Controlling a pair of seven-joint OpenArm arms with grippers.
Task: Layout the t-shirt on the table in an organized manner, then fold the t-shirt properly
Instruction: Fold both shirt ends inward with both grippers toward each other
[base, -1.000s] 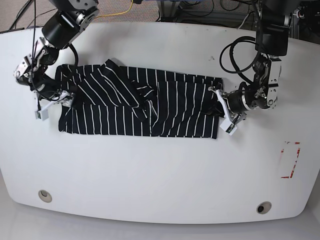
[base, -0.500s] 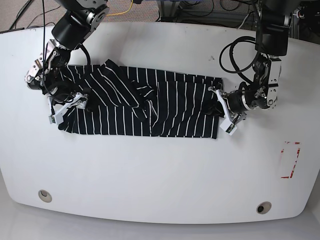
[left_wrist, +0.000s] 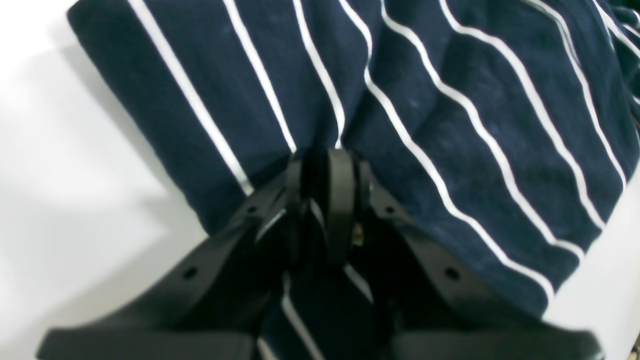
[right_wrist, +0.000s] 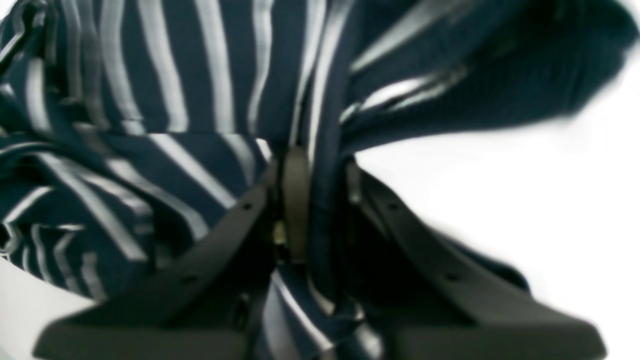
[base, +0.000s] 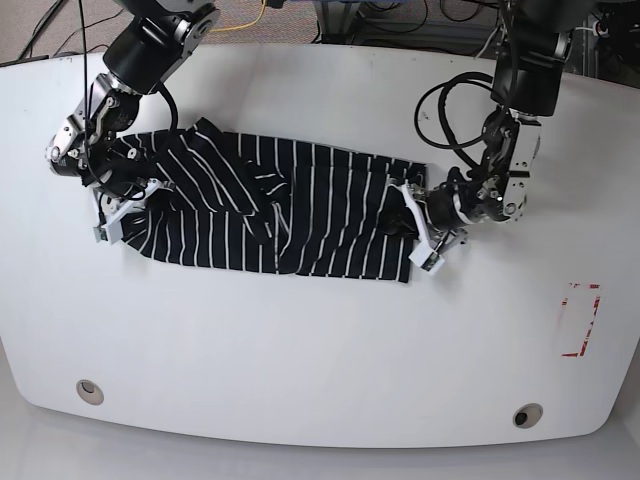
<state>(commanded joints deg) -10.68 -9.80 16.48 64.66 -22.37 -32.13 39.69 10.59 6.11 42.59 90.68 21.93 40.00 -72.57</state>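
We see left claw (base: 418, 222) and right claw (base: 128, 192) both clamped on t-shirt (base: 280, 210), spread across white bench (base: 320, 340).

Both arms (base: 135, 55) are showing black and silver-grey cylindrical housings, black cables looping at the wrists. Left gripper (left_wrist: 325, 170) and right gripper (right_wrist: 310, 175) are showing matte black angled fingers with small screw holes, white tips in base view.

right wrist t-shirt (right_wrist: 150, 100) blurred, edges cropped
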